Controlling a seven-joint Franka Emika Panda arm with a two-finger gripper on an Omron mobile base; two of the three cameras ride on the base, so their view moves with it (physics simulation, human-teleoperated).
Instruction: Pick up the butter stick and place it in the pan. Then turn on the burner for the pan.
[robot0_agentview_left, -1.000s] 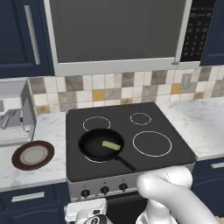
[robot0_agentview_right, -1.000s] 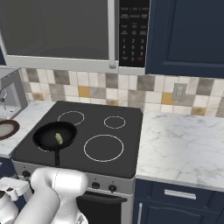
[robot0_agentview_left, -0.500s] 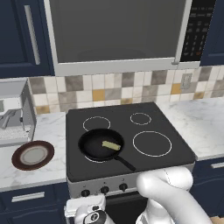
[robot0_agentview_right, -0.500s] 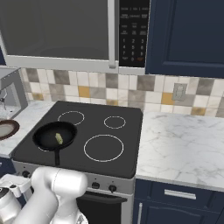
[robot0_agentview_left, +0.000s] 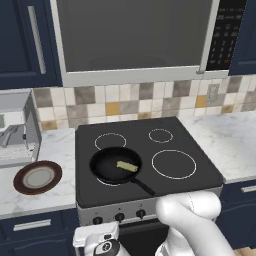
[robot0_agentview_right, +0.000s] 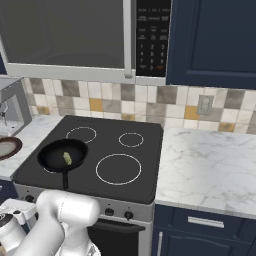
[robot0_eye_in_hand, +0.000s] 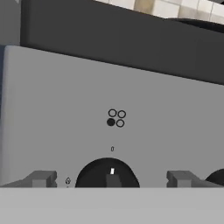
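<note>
The black pan (robot0_agentview_left: 107, 167) sits on the front-left of the glass cooktop, handle pointing to the front right. The butter stick (robot0_agentview_left: 127, 165) lies inside it, also seen as butter stick (robot0_agentview_right: 67, 158) in pan (robot0_agentview_right: 55, 156). The pan covers its burner; only a thin white arc (robot0_agentview_left: 111, 184) shows at its front. My hand (robot0_agentview_left: 97, 240) hangs low before the stove's front panel. In the hand view my gripper (robot0_eye_in_hand: 111, 180) is open, with its fingers on either side of a black knob (robot0_eye_in_hand: 109, 173). The knob's white mark points up at "0".
Several knobs (robot0_agentview_left: 119, 217) line the stove front. Other burner rings are the largest circle (robot0_agentview_left: 174, 164), the small circle (robot0_agentview_left: 161, 135) and the rear-left circle (robot0_agentview_left: 110, 141). A brown-rimmed plate (robot0_agentview_left: 37, 177) lies on the left counter beside a grey appliance (robot0_agentview_left: 15, 130). A microwave hangs above.
My hand has shifted slightly in front of the stove's knob panel. The pan and the butter stick have not moved.
</note>
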